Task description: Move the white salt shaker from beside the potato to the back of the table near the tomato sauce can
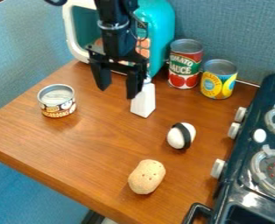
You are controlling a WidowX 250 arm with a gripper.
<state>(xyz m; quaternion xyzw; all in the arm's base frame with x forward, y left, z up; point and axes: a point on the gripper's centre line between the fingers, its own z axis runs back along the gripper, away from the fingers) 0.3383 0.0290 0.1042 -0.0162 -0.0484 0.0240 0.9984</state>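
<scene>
The black gripper point(118, 91) hangs open over the back left part of the wooden table, its two fingers apart with nothing between them. Just behind and beside its right finger stands a white bottle point(143, 101), partly hidden by that finger. To the left, an opened-looking mushroom can point(57, 101) stands upright. A white egg-shaped thing with a black band point(181, 135) lies right of centre. Nearer the front is a tan potato-like thing point(146, 176) with small dark holes.
A teal toy microwave point(161, 33) with a white-framed opening stands behind the gripper. Right of it are a tomato sauce can point(185, 64) and a yellow can point(218, 79). A dark stove point(245, 192) with knobs and burners borders the wooden table point(93, 153) on the right.
</scene>
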